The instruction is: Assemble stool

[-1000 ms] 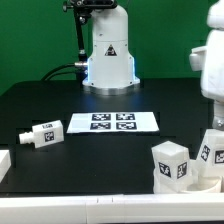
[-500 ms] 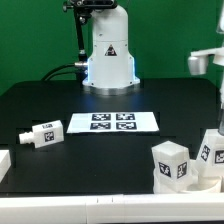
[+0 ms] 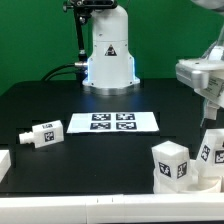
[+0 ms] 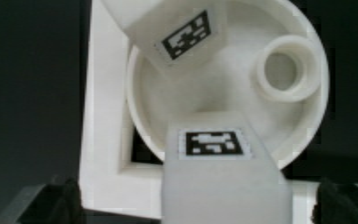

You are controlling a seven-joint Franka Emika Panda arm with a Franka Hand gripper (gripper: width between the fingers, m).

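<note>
In the wrist view the round white stool seat (image 4: 229,85) lies flat, with a tag and a round hole. A white blocky leg (image 4: 220,165) with a tag rises in front of it. My gripper (image 4: 197,208) is open, with its dark fingertips (image 4: 51,202) on either side of that leg and apart from it. In the exterior view the gripper (image 3: 211,106) hangs at the right edge, just above an upright leg (image 3: 211,150). Another upright leg (image 3: 170,162) stands beside it. A third leg (image 3: 42,134) lies on the black table at the left.
The marker board (image 3: 112,122) lies in the middle of the table. The robot base (image 3: 108,55) stands behind it. A white frame corner (image 3: 4,165) shows at the exterior view's lower left.
My gripper has come down and moved toward the exterior view's left, over the upright legs at the right edge. The parts on the table have not moved.
</note>
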